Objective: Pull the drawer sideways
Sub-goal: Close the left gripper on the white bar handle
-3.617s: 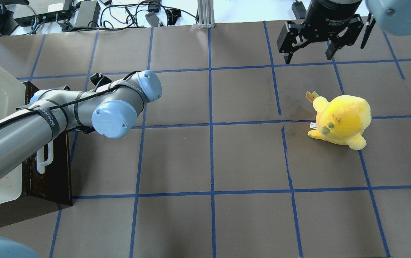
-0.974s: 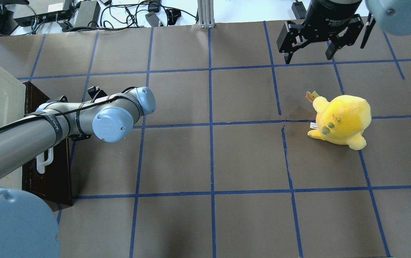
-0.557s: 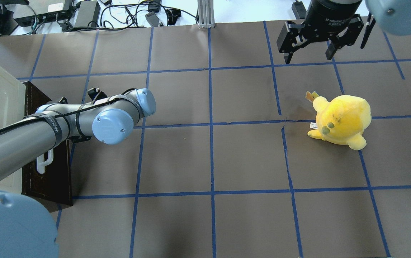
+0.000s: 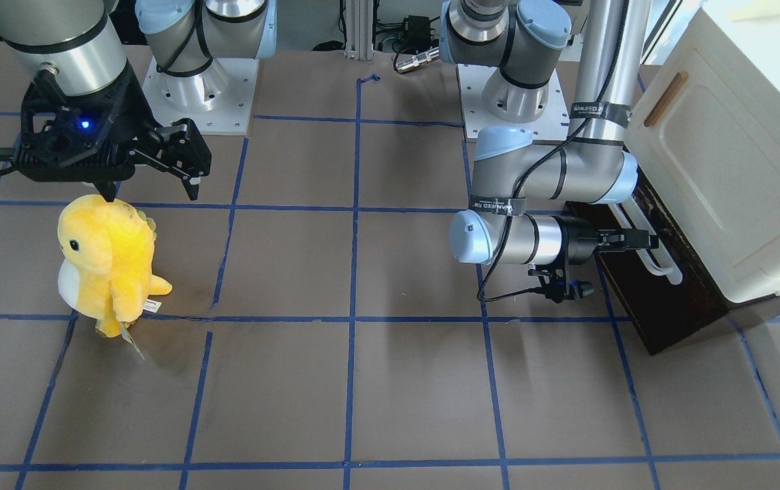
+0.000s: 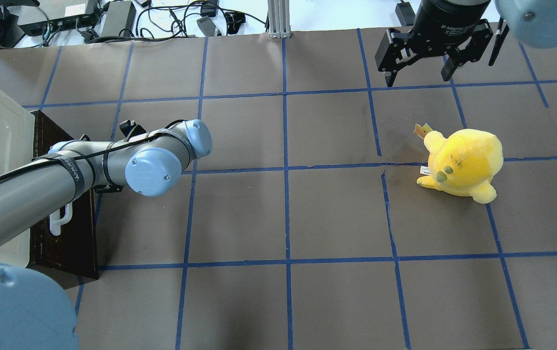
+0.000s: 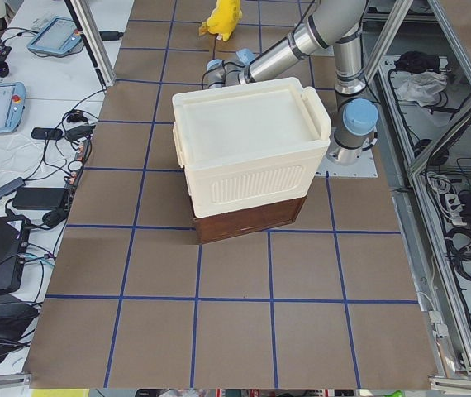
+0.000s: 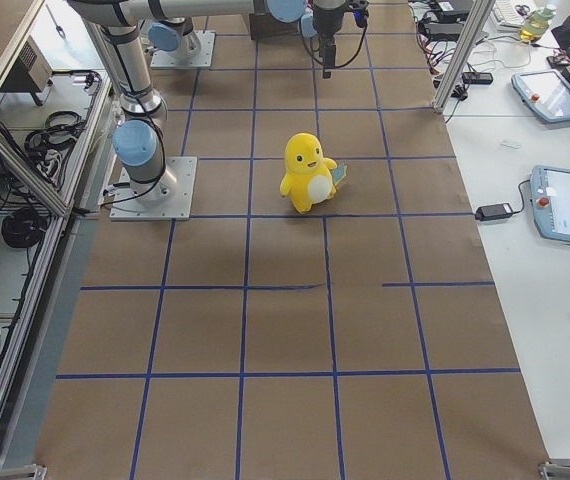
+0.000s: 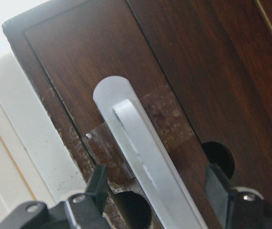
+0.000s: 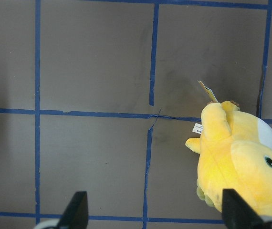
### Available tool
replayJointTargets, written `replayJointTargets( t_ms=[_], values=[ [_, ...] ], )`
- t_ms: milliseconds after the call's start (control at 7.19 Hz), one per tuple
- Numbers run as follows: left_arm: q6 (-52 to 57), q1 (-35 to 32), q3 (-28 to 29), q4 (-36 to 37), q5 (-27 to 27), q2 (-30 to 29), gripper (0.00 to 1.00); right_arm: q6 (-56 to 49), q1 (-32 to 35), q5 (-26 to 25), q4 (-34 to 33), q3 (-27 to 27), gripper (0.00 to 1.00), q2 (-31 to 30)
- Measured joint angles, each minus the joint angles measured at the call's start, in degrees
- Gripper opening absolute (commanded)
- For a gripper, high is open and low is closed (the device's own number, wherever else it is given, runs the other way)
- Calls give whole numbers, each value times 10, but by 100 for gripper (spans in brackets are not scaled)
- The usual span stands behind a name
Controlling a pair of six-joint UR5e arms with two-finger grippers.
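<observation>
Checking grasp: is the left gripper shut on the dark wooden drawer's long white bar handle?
No, the left gripper is open, fingers flanking the handle.

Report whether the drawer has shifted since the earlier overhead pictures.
No. The drawer has not shifted: in the overhead view its front corner meets the same blue tape line as before. The left tool only straddles its white handle.

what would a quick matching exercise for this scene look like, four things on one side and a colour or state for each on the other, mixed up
Things:
1. drawer handle
2. plush toy
3. right gripper
4. plastic bin

Colours or states:
a. yellow
b. cream-white
c. open, holding nothing
d. white, between the open fingers of the left gripper

Pairs: 1-d, 2-a, 3-c, 4-b
</observation>
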Motion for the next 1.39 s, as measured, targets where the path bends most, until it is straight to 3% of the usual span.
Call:
replayJointTargets(
  t_ms=[1391],
  values=[
    [-9,0,-6,1,0,5,43,0,0,0,0,0,100,0]
  ],
)
